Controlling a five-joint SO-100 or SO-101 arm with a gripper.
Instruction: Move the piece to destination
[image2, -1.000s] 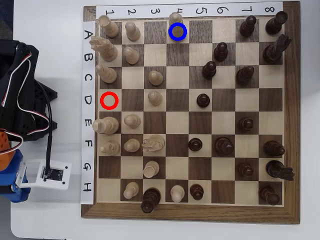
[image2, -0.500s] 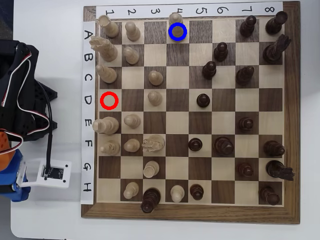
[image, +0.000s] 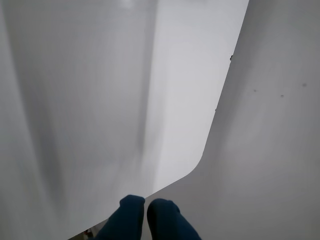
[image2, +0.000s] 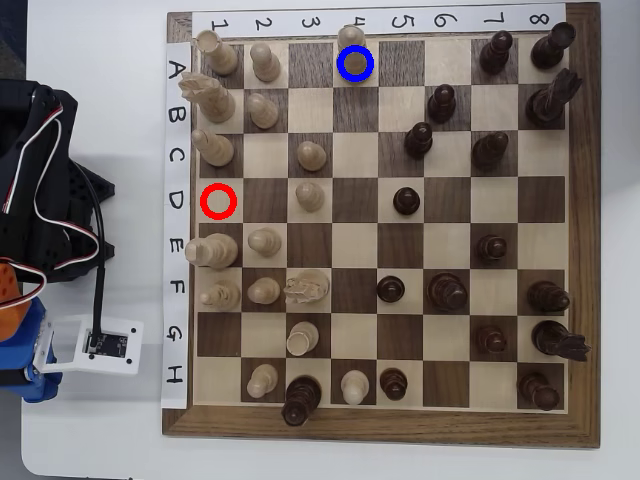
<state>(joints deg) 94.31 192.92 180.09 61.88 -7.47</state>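
In the overhead view the piece (image2: 351, 45), a tall pale queen, stands on the destination, the light square with the blue ring (image2: 356, 63) in the top row of the chessboard (image2: 380, 425). The red-ringed square (image2: 218, 201) is bare. The arm (image2: 40, 210) sits folded left of the board, far from the piece. In the wrist view my gripper (image: 146, 206) shows two blue fingertips close together with nothing between them, over a white surface. The board does not show in the wrist view.
Several pale pieces stand in the board's left columns, among them a carved knight (image2: 306, 288). Several dark pieces fill the right half. One dark piece (image2: 300, 398) stands among pale ones at the bottom. A white camera module (image2: 96, 345) and black cable lie left of the board.
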